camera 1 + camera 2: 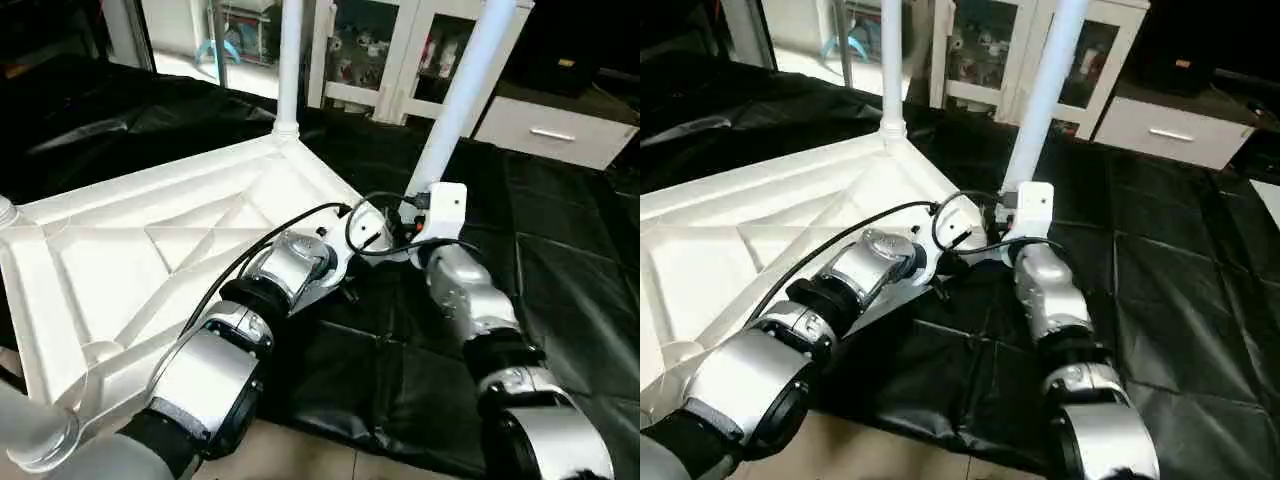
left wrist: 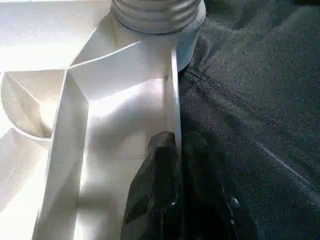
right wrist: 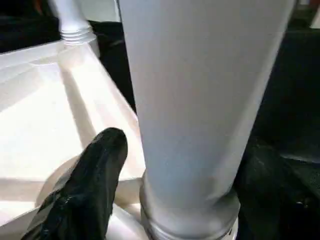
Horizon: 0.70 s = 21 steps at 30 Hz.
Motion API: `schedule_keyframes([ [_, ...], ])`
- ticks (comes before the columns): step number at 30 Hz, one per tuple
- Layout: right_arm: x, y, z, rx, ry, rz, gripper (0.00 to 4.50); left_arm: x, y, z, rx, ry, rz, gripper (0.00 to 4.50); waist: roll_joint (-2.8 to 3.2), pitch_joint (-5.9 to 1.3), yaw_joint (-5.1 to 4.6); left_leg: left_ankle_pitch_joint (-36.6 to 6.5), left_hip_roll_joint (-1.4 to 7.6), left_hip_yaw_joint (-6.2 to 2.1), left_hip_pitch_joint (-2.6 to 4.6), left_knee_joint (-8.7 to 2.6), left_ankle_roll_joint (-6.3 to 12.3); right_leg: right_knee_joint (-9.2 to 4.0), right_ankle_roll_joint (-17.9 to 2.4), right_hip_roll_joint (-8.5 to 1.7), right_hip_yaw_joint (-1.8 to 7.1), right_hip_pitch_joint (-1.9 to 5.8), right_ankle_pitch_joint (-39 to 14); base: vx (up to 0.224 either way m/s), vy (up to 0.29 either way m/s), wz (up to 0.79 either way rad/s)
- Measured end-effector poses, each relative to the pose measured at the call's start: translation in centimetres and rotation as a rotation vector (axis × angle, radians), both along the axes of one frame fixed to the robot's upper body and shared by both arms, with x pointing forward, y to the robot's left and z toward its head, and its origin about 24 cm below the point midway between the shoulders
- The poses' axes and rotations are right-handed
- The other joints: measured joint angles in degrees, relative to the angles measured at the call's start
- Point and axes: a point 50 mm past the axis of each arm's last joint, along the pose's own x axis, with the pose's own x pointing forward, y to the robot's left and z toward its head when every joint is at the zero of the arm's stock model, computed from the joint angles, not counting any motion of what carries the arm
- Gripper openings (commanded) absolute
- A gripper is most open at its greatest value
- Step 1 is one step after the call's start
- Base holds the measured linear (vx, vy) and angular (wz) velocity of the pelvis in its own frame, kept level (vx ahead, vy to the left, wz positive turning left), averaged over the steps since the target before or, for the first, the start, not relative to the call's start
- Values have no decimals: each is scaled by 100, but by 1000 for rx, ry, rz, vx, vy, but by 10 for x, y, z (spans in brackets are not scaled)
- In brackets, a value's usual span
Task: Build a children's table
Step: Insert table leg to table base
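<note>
**Tabletop upside down, four legs standing at its corners**

The tabletop (image 1: 150, 240) lies ribs-up on black sheeting (image 1: 560, 290), its near corner by the floor's edge. Open sheeting spreads to the right. The left gripper (image 2: 177, 150) pinches the tabletop's thin side wall, fingers closed on it. The right gripper (image 3: 175, 170) straddles a leaning leg (image 1: 460, 100) just above its ribbed end, fingers (image 3: 95, 170) spread either side; whether they touch it I cannot tell. A second leg (image 1: 290, 60) stands upright in the far socket. These two legs run out of sight overhead.
</note>
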Motion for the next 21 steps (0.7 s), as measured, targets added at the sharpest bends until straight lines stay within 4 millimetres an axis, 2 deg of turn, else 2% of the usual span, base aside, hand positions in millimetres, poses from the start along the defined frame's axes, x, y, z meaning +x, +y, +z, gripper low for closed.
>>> schedule_keyframes([
  [4, -1, -1, 6, 13, -15, 32, 373, 0, 1, 1, -1, -1, -8, 0, 5, 3, 47, 2, 1, 21, -7, 7, 3, 38, -4, -2, 17, -33, -3, 0, 0, 0],
  [6, -5, -4, 6, 9, -16, 51, 408, 0, 1, 1, -3, 2, -15, 0, 5, 3, 61, 3, 6, 28, -6, 10, 4, 45, -6, -1, 17, -36, -5, 0, 0, 0],
  [8, -8, -7, 7, 6, -18, 65, 414, 0, 1, 1, -3, 2, -20, 0, 15, 9, 73, 3, 7, 30, -7, 12, 4, 46, -6, -1, 17, -36, -5, 0, 0, 0],
  [11, -14, -11, 7, 11, -9, 85, 445, 0, 1, 0, -4, 5, -32, 0, 22, 14, 90, 3, 8, 32, -6, 16, 4, 48, -6, -3, 17, -33, -5, 0, 0, 0],
  [17, -18, -13, 10, 10, 5, 98, 445, 0, 1, 1, -5, 4, -40, 0, 40, 23, 109, 3, 9, 32, -6, 19, 3, 52, -6, -3, 16, -33, -5, 0, 0, 0],
  [21, -24, -19, 9, -3, 20, 93, 445, 0, 1, 1, -7, 3, -64, 0, 71, 38, 157, 3, 9, 33, -6, 19, 3, 52, -6, -3, 16, -32, -5, 0, 0, 0],
])
